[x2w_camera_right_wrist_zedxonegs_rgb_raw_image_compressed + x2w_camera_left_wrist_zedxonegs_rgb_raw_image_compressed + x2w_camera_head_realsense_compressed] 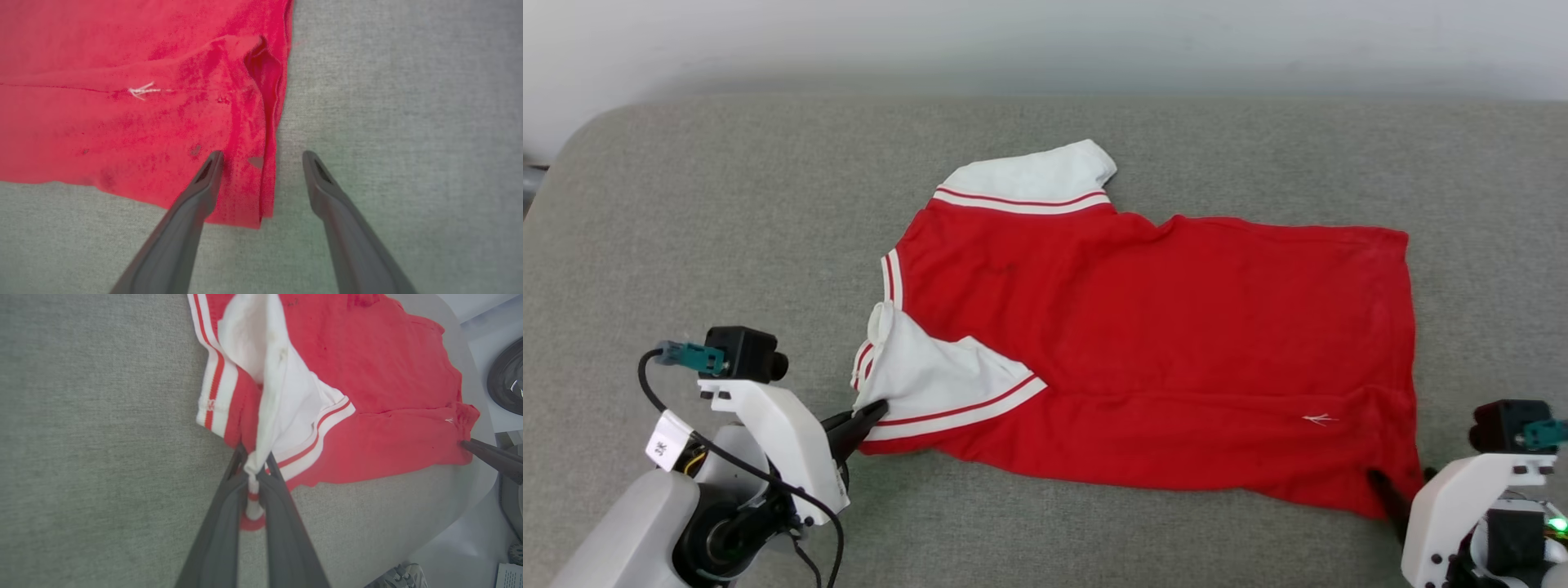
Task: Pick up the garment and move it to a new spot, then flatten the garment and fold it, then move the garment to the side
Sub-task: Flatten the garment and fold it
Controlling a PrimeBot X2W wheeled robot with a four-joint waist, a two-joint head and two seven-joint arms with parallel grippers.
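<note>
Fingers (282, 506) of the left gripper (254, 463) are clamping a bunched tip of the white sleeve (282, 388) — a strip of its red-and-white trim is poking out between them toward the wrist. The right gripper (263, 157) is standing spread wide and grasping nothing. One finger is lying over the red hem corner (249, 192) and the other over bare grey cushion (408, 122), so the corner's edge is sitting between the jaws. Whether those tips are pressing down cannot be told.

The garment (1160, 343) is lying mostly spread on the cushion, with its collar end toward the robot's left and its hem toward the right. The near sleeve is folding over onto the red body.

Judging by how it is draping and creasing, the fabric is thin, light and limp — it is likely going to sag between two held points rather than keep its shape, and a small pinch may slip. Taking hold at the sleeve on one side and the hem corner on the other looks sensible, gathering both layers at each.
</note>
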